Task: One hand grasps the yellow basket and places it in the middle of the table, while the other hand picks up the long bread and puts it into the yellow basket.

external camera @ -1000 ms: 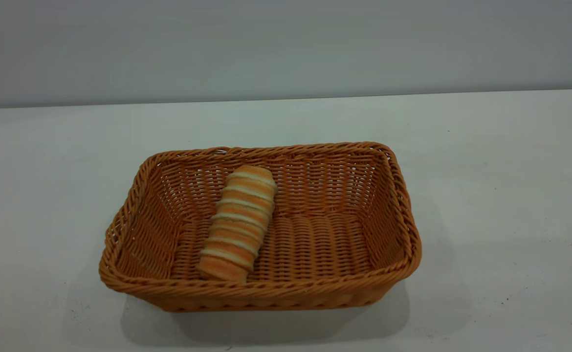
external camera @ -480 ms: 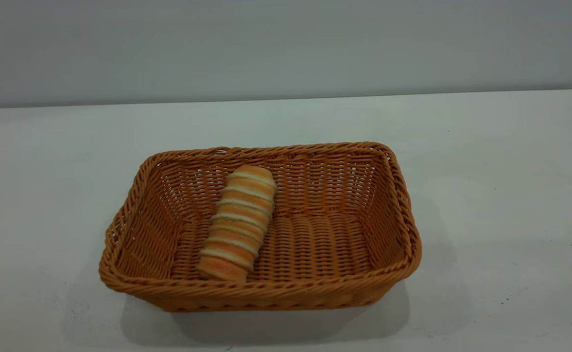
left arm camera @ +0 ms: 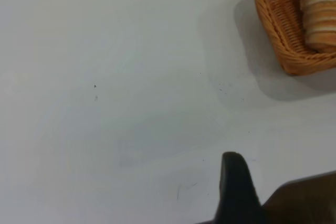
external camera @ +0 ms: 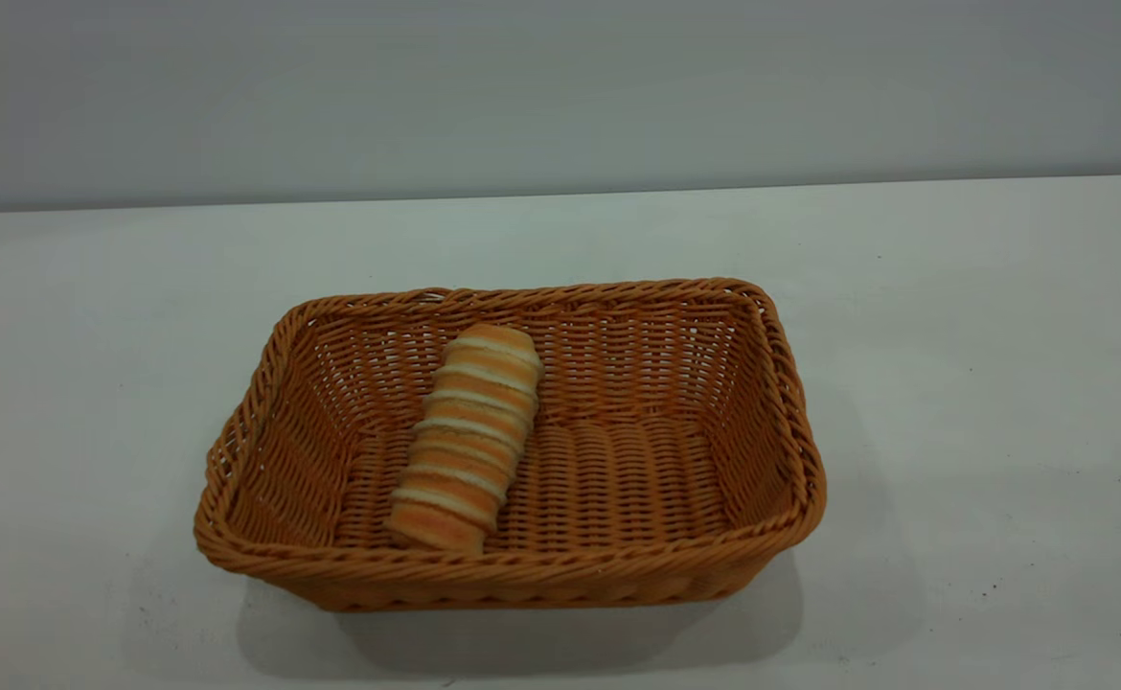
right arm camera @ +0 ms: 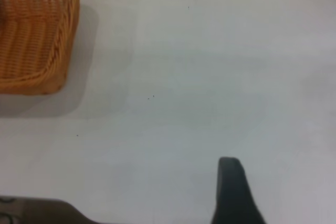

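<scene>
Nothing has moved since earlier: long bread (external camera: 466,439), light and soft, best held mid-length, lies inside the yellow basket (external camera: 790,450) mid-surface (external camera: 1001,335); my withdrawn end effectors are released.

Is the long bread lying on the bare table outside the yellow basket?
No, the long bread lies inside the yellow basket, one end propped against its far wall.

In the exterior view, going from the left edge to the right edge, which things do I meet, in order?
Bare white tabletop → left braided rim of the orange-tan woven wicker basket → striped oblong bread roll lying inside it → bare woven basket floor → right rim → bare tabletop again.
</scene>
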